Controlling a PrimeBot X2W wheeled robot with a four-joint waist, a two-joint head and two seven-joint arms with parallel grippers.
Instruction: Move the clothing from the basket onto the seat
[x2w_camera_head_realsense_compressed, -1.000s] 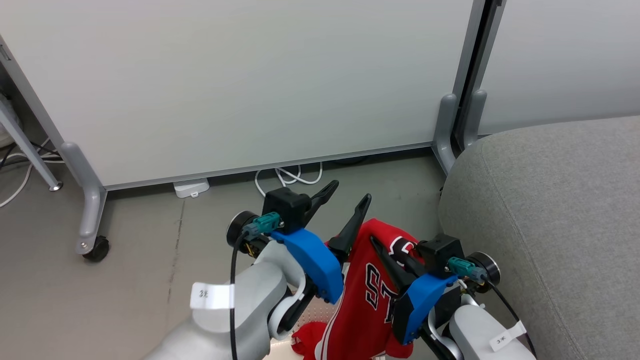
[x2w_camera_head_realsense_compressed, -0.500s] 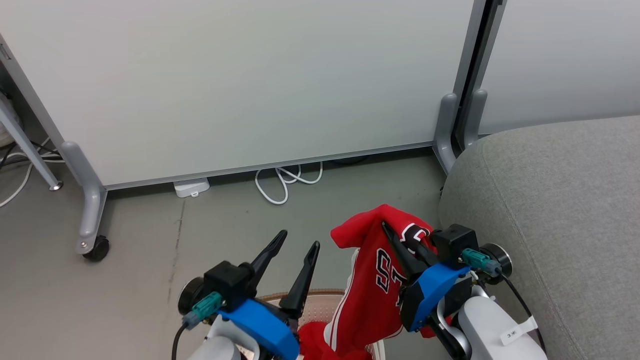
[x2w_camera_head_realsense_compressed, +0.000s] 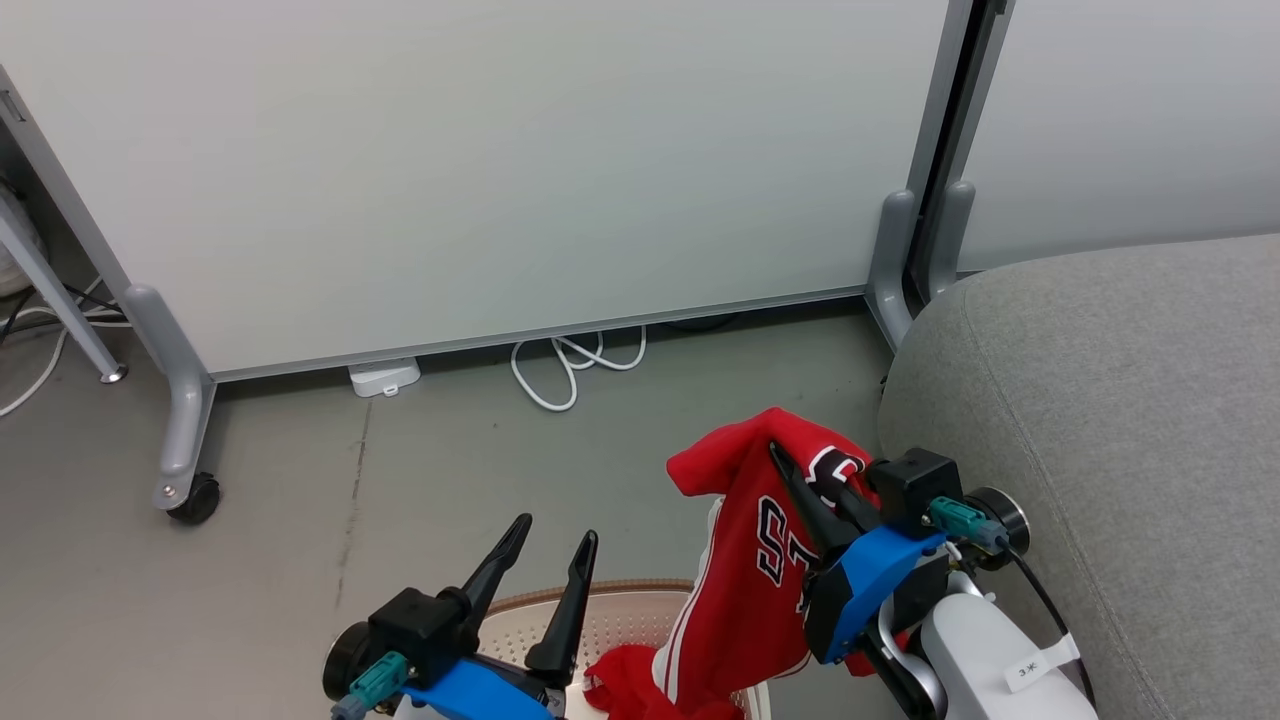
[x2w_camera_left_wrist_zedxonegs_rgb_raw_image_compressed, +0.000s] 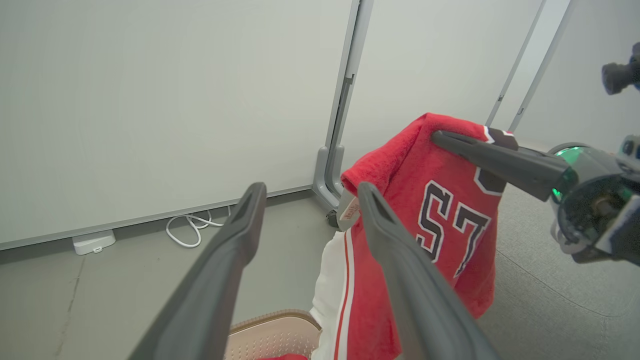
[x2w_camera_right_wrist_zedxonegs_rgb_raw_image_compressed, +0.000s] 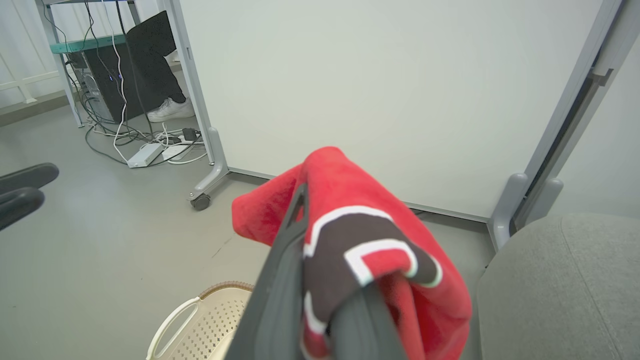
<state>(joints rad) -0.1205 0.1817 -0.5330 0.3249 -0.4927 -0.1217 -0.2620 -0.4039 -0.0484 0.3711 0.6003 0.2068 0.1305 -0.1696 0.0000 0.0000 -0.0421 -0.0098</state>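
My right gripper (x2w_camera_head_realsense_compressed: 792, 478) is shut on the top of a red jersey (x2w_camera_head_realsense_compressed: 745, 560) with black-and-white lettering, which hangs from it above the basket (x2w_camera_head_realsense_compressed: 620, 598). The cream basket with its brown rim sits at the bottom of the head view, and a second red garment (x2w_camera_head_realsense_compressed: 625, 685) lies bunched inside it. My left gripper (x2w_camera_head_realsense_compressed: 555, 532) stands open and empty, left of the jersey and above the basket. The grey seat (x2w_camera_head_realsense_compressed: 1120, 420) is just right of the jersey. In the left wrist view the jersey (x2w_camera_left_wrist_zedxonegs_rgb_raw_image_compressed: 450, 215) hangs right of my open fingers (x2w_camera_left_wrist_zedxonegs_rgb_raw_image_compressed: 235, 240). In the right wrist view, fabric (x2w_camera_right_wrist_zedxonegs_rgb_raw_image_compressed: 350, 200) drapes over my fingers.
White partition panels (x2w_camera_head_realsense_compressed: 500, 170) on grey castor legs (x2w_camera_head_realsense_compressed: 180, 440) stand behind, with a white cable (x2w_camera_head_realsense_compressed: 570, 365) and a power adapter (x2w_camera_head_realsense_compressed: 383, 377) on the floor. Beyond the partition, a person's leg and white shoe (x2w_camera_right_wrist_zedxonegs_rgb_raw_image_compressed: 170, 107) and tangled cables (x2w_camera_right_wrist_zedxonegs_rgb_raw_image_compressed: 125, 135) show beside a computer.
My left gripper has drawn back down and to the left, open. The right gripper has lifted the jersey slightly up and toward the seat.
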